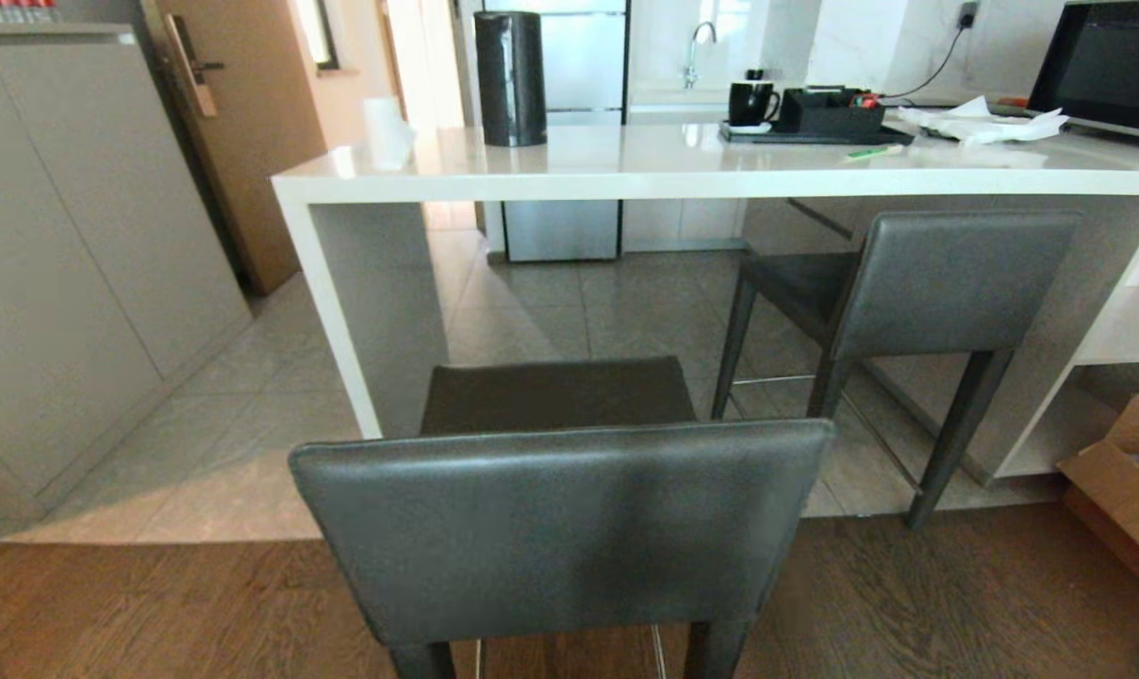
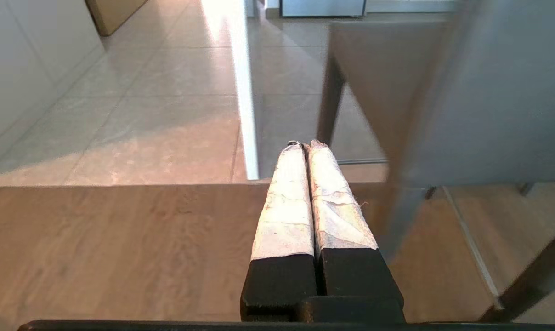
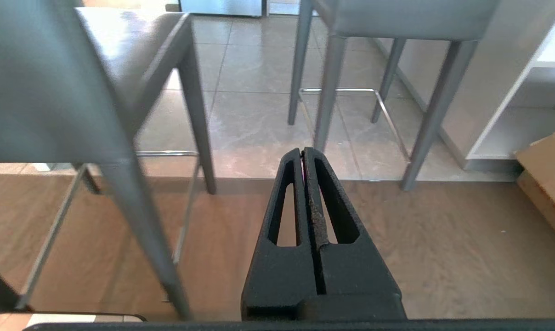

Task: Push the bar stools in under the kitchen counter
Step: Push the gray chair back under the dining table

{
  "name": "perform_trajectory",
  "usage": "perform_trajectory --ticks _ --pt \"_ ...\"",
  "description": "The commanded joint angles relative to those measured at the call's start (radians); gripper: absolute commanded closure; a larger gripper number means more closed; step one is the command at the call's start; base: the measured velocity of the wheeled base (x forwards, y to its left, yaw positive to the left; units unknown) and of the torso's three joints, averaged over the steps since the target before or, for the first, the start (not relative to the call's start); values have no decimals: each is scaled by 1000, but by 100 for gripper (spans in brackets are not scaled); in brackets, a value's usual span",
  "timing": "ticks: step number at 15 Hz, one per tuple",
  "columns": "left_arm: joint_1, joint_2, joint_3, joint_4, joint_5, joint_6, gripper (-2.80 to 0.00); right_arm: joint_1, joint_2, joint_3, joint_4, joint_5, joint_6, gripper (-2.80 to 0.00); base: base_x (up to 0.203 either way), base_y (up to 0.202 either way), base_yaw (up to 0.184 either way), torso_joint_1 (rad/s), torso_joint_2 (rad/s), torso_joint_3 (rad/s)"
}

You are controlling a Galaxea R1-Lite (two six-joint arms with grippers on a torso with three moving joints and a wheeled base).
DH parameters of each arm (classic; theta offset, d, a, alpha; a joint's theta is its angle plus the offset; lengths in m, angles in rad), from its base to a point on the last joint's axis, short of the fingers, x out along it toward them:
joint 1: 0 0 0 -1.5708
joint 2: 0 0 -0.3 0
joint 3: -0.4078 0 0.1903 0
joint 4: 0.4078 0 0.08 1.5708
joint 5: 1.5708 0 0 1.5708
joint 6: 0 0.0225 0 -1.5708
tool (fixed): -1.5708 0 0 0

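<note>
Stools stand before the desk (image 1: 683, 160): the near stool (image 1: 560, 528) sits wholly outside on the wood floor (image 1: 909, 604), the far stool (image 1: 918, 292) on the right is half under the slab. Only the wrist views show the arms: left gripper (image 2: 303, 145) with taped jaws pressed together, right gripper (image 3: 302, 151) likewise closed, both hanging low over wood beside stool legs. Grey tile (image 1: 249, 415) lies beyond.

Grey floor tiles (image 1: 532, 311) meet dark wood flooring (image 1: 956, 604) (daylight glares off the tiles); grey cabinets (image 1: 70, 236) stand left, beside a wooden door (image 1: 249, 123), with a steel fridge (image 1: 569, 132) behind.
</note>
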Motion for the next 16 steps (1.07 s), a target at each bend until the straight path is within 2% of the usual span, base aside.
perform_trajectory --ticks 1,10,12,14,16 --pt "0 1 3 0 0 0 0 0 0 0 0 0 -1 0 0 172 -3 5 9 2" --pt "0 1 2 0 -2 5 0 -1 0 2 0 8 -25 0 0 13 0 1 1 0" --pt "1 7 -31 5 -11 33 0 -1 1 -27 2 19 -35 0 0 0 0 0 0 0" --pt "0 105 -91 3 -16 36 0 -1 30 -80 9 50 -36 0 0 0 0 0 0 0" --pt "-3 260 -127 -76 -27 34 0 -1 121 -98 -16 74 -33 0 0 0 0 0 0 0"
